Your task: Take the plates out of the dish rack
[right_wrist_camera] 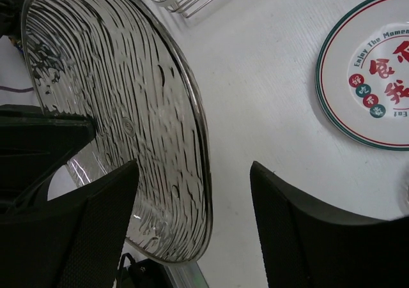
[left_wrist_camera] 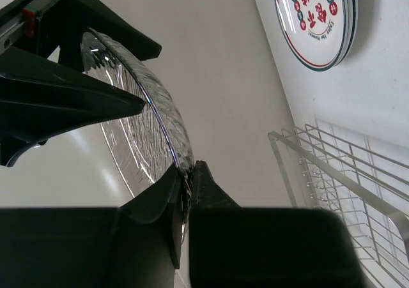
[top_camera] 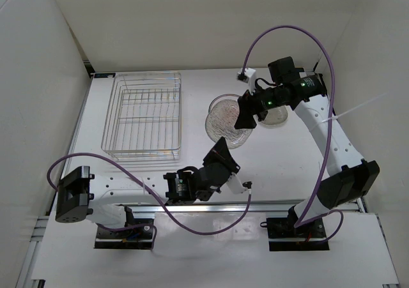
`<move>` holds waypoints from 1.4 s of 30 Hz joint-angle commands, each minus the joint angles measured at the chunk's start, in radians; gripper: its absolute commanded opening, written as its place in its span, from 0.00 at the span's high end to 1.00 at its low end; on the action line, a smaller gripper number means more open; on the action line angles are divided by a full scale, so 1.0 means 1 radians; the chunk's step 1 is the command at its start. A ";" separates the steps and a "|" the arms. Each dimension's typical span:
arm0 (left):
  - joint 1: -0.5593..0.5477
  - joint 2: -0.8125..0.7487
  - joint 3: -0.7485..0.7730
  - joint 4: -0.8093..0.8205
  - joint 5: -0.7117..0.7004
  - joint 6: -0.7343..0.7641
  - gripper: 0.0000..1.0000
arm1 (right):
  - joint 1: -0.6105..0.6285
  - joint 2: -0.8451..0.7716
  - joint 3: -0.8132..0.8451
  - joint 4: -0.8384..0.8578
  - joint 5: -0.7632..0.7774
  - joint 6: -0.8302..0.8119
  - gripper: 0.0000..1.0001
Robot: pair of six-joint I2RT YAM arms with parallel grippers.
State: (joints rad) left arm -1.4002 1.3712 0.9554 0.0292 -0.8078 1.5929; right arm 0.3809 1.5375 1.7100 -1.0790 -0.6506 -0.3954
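The dish rack (top_camera: 142, 115) sits on the left part of the white table (top_camera: 281, 173), and no plate shows in it. A clear glass plate (right_wrist_camera: 115, 96) with wavy lines in it is up off the table to the right of the rack, held roughly flat and tipped a bit. The left gripper (left_wrist_camera: 186, 173) is pinched tight on the rim of this glass plate (left_wrist_camera: 140, 128). The right gripper (right_wrist_camera: 195, 173) comes at the same plate from the other side. Its two black fingers (right_wrist_camera: 307, 230) stand wide apart with the rim between them. One finger is close by the glass and the other is clear of it, so this gripper is not squeezing the plate. A white plate (right_wrist_camera: 367, 77) with a green rim lies flat on the table near them. It has the words "Enjoy The Momen" in green, cut off at the edge of the view. It also has big red Chinese signs and small round coloured dots with signs too small to read.
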 commanded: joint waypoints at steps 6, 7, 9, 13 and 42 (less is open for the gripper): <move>-0.013 -0.004 0.034 0.039 0.002 -0.014 0.88 | 0.000 -0.034 0.022 0.044 0.006 -0.003 0.54; -0.013 -0.004 0.034 0.026 0.002 -0.025 0.88 | 0.000 -0.034 0.022 0.044 0.006 -0.003 0.70; -0.013 -0.004 0.045 -0.023 0.002 -0.051 0.88 | 0.000 -0.043 0.022 0.053 0.016 0.009 0.84; -0.013 -0.004 0.045 -0.040 0.002 -0.060 0.82 | 0.000 -0.053 0.000 0.092 0.037 0.042 1.00; 1.093 0.054 0.781 -0.939 0.619 -1.175 0.00 | -0.596 0.530 0.217 0.347 0.172 0.196 1.00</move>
State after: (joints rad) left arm -0.3519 1.4620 1.7649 -0.8455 -0.3817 0.5728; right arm -0.2180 2.0521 1.8664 -0.7444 -0.4381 -0.2127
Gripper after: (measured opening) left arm 0.998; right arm 0.123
